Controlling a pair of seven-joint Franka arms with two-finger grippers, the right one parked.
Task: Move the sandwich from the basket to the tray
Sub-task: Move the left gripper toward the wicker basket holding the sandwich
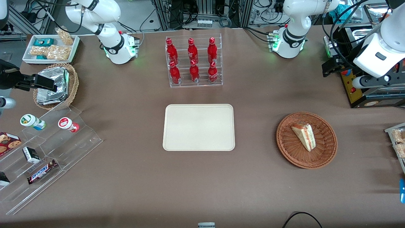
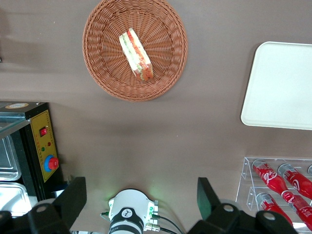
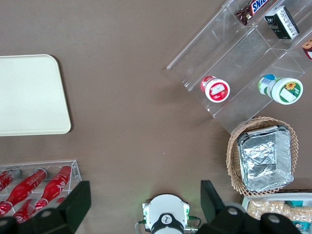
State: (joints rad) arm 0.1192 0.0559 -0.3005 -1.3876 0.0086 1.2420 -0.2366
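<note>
The sandwich (image 1: 304, 135) (image 2: 136, 54), a clear-wrapped triangular wedge with red-orange filling, lies in the reddish-brown wicker basket (image 1: 284, 148) (image 2: 97, 73) toward the working arm's end of the table. The cream tray (image 1: 198, 127) (image 2: 282, 87) lies bare at the table's middle. My left arm's gripper (image 1: 329, 68) (image 2: 141, 195) hangs high above the table, farther from the front camera than the basket and well apart from it. It is open, its fingers (image 2: 73, 195) spread wide with nothing between them.
A clear rack of red bottles (image 1: 193, 61) stands past the tray. A black and yellow control box (image 1: 354, 91) (image 2: 41, 146) sits beside the gripper. Toward the parked arm's end are a stepped acrylic shelf of snacks (image 1: 47, 152) and a tan basket of foil packets (image 1: 55, 85).
</note>
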